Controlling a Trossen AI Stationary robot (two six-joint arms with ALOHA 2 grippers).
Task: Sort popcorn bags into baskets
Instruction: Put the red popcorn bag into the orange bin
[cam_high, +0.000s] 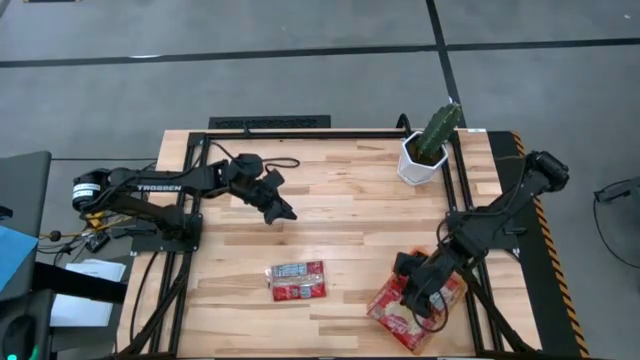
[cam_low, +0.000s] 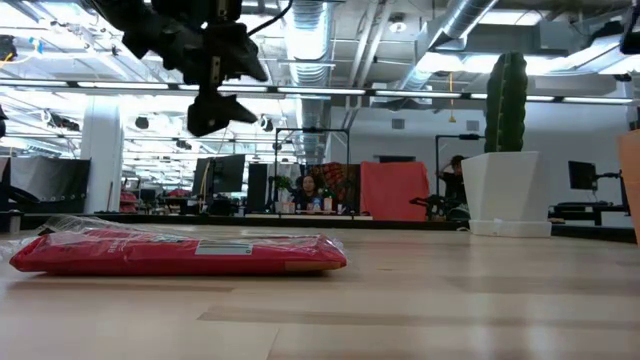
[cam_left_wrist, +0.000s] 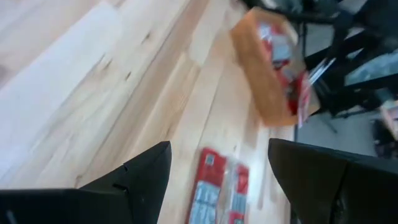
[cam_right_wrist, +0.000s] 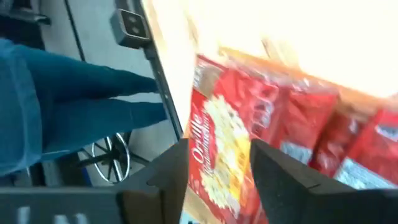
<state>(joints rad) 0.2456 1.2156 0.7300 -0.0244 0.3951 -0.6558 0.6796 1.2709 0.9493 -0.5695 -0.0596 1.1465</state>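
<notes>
The left arm is seen reaching from the left edge of the high view toward the upper middle of the desk (cam_high: 340, 215), its left gripper (cam_high: 280, 208) held above bare wood with the jaws spread wide and nothing between them; in the low view it is hanging at the upper left, well above the surface. The right arm is seen folding down from the right edge of the high view to the lower right, where the right gripper (cam_high: 428, 297) is positioned over the orange basket (cam_high: 388, 310), which is sitting tilted at the lower right corner of the desk, close to its front and right edges. The right jaws are held narrowly apart over a large popcorn bag (cam_right_wrist: 214, 158) with a yellowish centre, lying in the basket beside smaller red packets (cam_right_wrist: 348, 146); whether the bag is being touched cannot be told. A single flat red packet (cam_high: 297, 281) is lying at the lower centre of the high view, well apart from the basket, with open wood all around. A white pot with a cactus (cam_high: 428, 150) is standing at the upper right, near the far edge. A person's legs in blue trousers (cam_right_wrist: 56, 124) are showing at the left of the right wrist view, beyond the desk's edge.
</notes>
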